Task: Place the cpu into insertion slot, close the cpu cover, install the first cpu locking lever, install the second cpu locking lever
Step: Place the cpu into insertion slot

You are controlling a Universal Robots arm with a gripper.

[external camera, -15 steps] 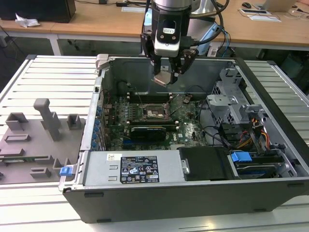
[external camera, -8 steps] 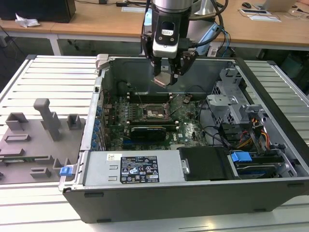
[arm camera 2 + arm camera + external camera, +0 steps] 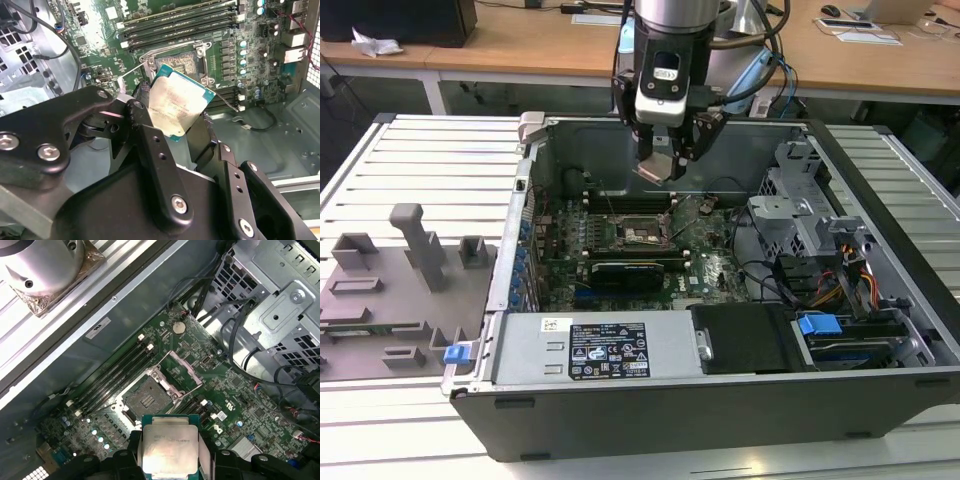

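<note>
One cpu [image 3: 169, 447] clamped, insertion slot [image 3: 148, 399] uncovered beneath

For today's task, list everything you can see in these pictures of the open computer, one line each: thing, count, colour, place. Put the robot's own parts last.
computer case: one, dark grey, open, centre of the exterior view
motherboard: one, green, inside the case
insertion slot: one, black, mid-board, bare
cpu cover: one, silver-grey, swung open beside the slot
memory slots: several, black, alongside the slot
expansion card: one, black, across the board
power supply: one, silver-grey, along the case's near side
fixture tray: one, grey, the exterior view's left
cpu: one, silver-grey top, held above the motherboard
gripper: one, black, shut on the cpu
</note>
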